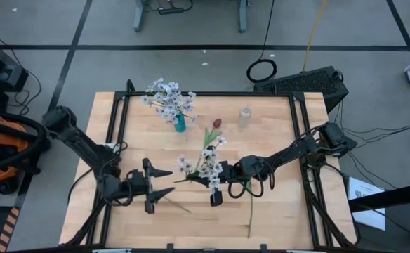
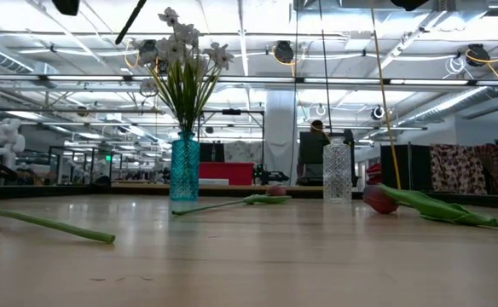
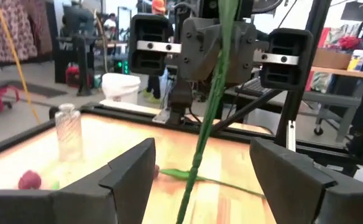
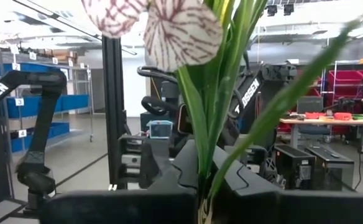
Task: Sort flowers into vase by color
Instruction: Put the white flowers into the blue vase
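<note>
**Flowers split between vase, bench and pincer**

Flowers [image 1: 168,95] with white blossoms stand in a teal vase [image 1: 180,125] at the far side of the pale wooden bench [image 1: 275,211]. A red tulip [image 1: 217,124] lies flat beside a clear glass vase [image 1: 244,117]. The right pincer [image 1: 216,184] is clamped on a white spray [image 1: 205,163] mid-bench, stem upright between its fingers. The left pincer [image 1: 164,190] stands with jaws apart around that stem's lower part, not pressing it. Another stem [image 1: 250,214] lies loose near the front edge. Beyond the bench: grey floor, cables, shelving, bright ceiling lights.
</note>
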Available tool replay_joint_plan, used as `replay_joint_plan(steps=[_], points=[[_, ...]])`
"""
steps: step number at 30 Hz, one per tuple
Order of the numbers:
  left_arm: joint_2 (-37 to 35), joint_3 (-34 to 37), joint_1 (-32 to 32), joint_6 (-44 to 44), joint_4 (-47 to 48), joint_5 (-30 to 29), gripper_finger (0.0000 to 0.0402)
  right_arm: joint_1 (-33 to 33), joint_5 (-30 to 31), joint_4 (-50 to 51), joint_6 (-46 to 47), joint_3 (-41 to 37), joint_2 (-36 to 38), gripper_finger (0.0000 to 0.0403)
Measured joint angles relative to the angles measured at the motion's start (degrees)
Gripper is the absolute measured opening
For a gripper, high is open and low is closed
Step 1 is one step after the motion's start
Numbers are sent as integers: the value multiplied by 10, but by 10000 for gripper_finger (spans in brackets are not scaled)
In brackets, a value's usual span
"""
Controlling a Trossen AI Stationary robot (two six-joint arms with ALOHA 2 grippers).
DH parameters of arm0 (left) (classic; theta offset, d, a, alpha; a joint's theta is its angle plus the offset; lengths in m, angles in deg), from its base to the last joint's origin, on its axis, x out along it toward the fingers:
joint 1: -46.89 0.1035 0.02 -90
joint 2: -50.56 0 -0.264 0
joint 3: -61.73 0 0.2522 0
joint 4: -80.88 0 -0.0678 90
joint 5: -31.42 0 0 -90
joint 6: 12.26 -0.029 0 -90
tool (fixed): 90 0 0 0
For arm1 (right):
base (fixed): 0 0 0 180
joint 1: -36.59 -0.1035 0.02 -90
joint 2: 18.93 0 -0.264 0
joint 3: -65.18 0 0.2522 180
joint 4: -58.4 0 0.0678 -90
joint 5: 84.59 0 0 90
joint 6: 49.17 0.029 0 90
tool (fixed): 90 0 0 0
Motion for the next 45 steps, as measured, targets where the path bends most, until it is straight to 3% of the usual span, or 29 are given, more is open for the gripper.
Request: replay_joint_plan(steps=[5, 16, 26, 35, 45], points=[[-33, 0, -16, 42, 59, -2, 268, 0, 0, 14, 4, 0, 0, 0], [-101, 0, -41, 45, 166, -2, 268, -3, 0, 131, 41, 0, 38, 0], [-144, 0, -44, 105, 283, 6, 268, -8, -1, 151, 48, 0, 48, 0], [-147, 0, -4, 105, 247, 10, 268, 2, 3, 206, 111, 0, 48, 0], [-115, 0, 80, 43, 115, 100, 268, 7, 3, 283, 132, 30, 47, 0]])
